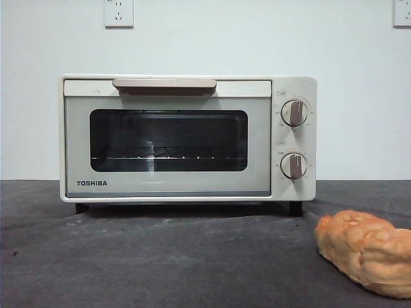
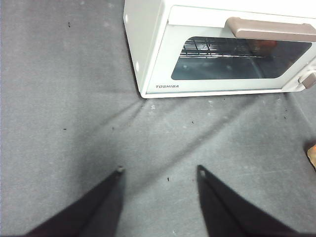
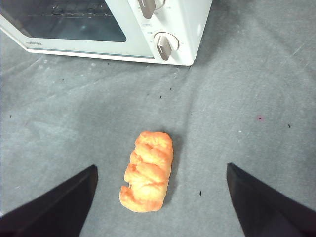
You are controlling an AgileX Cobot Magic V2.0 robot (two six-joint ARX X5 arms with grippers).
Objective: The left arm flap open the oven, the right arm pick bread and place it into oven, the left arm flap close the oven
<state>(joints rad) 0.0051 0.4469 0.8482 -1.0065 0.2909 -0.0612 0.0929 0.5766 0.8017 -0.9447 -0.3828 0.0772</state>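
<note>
On a dark grey cloth-covered table (image 1: 160, 256), against a pale wall (image 1: 212, 45) with two sockets high up: cream-white oven (image 1: 187, 138), standing square on short dark feet, door shut, TOSHIBA lettering at the lower corner of the door. Across the door, a dark glass window (image 1: 168, 140) with a wire rack (image 1: 164, 156) visible behind it; along the door's upper edge, a beige bar handle (image 1: 164, 84). On the panel beside the door, two round beige knobs (image 1: 294, 113), one above the other. In front of the oven on its knob side, well apart from it and lying flat on the cloth: golden-brown lumpy bread (image 3: 147, 171), elongated, glossy, cut off by the edge of the front view. Above the bread, right gripper (image 3: 160, 170), jaws spread wide with the loaf well below and beyond them, nothing held. Over bare cloth in front of the oven's other end, left gripper (image 2: 159, 170), jaws likewise apart, empty, well short of the oven and pointing toward the door corner bearing the lettering. Scattered on the cloth, small dark specks (image 3: 200, 193) and faint creases running out from the oven's front edge.
</note>
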